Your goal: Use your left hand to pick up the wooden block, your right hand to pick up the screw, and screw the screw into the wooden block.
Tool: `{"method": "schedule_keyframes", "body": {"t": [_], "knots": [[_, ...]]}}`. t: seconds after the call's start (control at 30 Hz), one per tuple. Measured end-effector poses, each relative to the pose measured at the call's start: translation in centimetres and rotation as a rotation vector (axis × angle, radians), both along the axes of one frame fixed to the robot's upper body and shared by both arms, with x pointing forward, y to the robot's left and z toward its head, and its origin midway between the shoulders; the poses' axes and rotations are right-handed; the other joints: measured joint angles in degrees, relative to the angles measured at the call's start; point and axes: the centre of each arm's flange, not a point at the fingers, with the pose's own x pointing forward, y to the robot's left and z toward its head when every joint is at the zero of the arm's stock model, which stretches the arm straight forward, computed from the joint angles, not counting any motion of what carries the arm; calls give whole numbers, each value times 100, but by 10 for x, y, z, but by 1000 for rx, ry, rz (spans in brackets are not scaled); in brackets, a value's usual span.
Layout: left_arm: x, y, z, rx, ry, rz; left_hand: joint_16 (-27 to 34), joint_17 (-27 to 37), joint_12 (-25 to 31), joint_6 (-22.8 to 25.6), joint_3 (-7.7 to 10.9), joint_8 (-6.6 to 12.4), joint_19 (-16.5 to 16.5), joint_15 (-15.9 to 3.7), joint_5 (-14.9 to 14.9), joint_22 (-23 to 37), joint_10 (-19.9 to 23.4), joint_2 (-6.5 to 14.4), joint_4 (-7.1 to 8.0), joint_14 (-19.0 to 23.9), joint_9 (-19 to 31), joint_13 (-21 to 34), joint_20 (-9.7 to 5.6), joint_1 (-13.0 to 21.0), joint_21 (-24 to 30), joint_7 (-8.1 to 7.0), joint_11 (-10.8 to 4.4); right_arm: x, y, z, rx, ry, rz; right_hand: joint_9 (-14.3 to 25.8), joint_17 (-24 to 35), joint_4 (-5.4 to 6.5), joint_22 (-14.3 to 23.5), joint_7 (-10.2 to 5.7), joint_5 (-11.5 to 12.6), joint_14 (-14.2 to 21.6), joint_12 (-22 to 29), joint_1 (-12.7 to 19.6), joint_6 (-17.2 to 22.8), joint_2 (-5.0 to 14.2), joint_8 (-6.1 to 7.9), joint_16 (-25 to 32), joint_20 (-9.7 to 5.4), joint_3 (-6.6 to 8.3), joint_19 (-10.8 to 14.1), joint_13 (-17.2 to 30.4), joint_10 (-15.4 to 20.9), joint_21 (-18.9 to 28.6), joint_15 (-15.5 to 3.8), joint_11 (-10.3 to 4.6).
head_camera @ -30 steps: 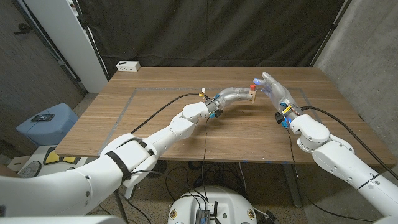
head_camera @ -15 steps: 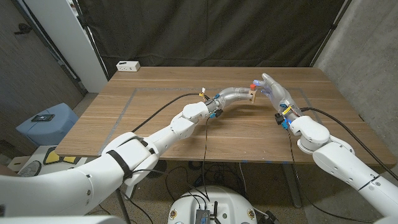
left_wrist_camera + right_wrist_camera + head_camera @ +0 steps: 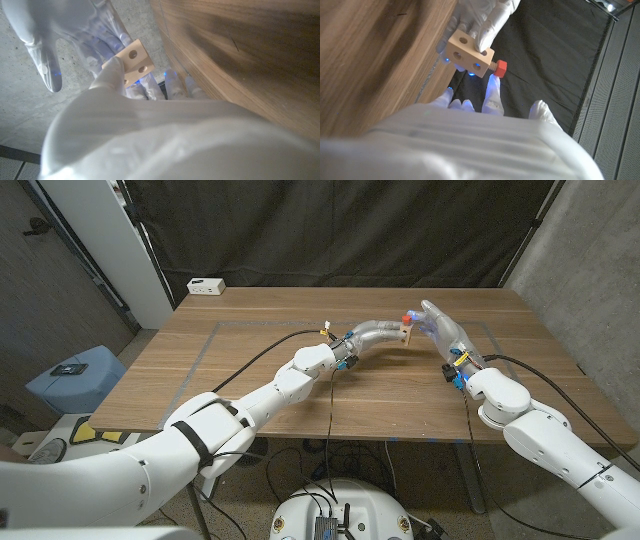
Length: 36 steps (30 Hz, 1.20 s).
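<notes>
- My left hand (image 3: 378, 332) grips the block (image 3: 403, 332) up off the table (image 3: 250, 380), just right of centre in the upper half of the head view.
- In the right wrist view my left fingers (image 3: 485, 20) wrap the block (image 3: 470, 53) from above, and its round holes show on two faces.
- The screw (image 3: 498, 67), red-headed, sticks out of one end of the block; in the head view its head (image 3: 407, 317) sits just above the block.
- My right hand (image 3: 447, 330) is beside the screw, fingertips (image 3: 492, 86) at or just short of its head; it is open and does not grip.
- A white box (image 3: 206, 285) lies at the table's far left corner.
</notes>
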Motion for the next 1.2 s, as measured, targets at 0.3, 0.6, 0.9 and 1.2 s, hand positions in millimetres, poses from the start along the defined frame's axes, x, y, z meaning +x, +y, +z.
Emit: {"method": "schedule_keyframes", "body": {"t": [0.3,0.6,0.9,1.2], "knots": [[-1,0,-2,-3,2,0,0,0,0,0,1,2,0,0,-1,0,0,4,0,0,1,0,0,-4,0,0,0,-2,0,-2,0,2,0,0,0,-17,0,-20,0,0,0,0,21,0,0,45,0,17,0,1,0,0,0,0],[-3,1,-4,-6,5,2,0,0,0,0,1,1,0,0,-18,0,0,5,0,0,0,0,0,-5,0,0,0,-4,0,-3,-2,3,1,0,0,-24,0,0,0,0,0,0,61,0,-23,45,0,24,-1,1,31,0,0,-31],[-3,2,-6,-7,9,2,0,0,0,0,2,-2,0,0,2,0,0,5,0,0,-3,1,0,-5,0,0,0,-7,1,-4,-7,2,-2,0,1,-24,0,-20,0,0,40,0,81,0,-22,45,0,24,62,1,31,0,0,-31],[-3,2,-6,-6,13,4,0,0,0,0,3,-9,0,0,2,0,21,5,0,0,-3,0,0,-6,0,0,21,-8,2,-4,-12,1,-5,0,1,-24,0,-41,0,0,40,-39,101,38,-22,45,-13,24,74,1,94,0,0,-30]]}}
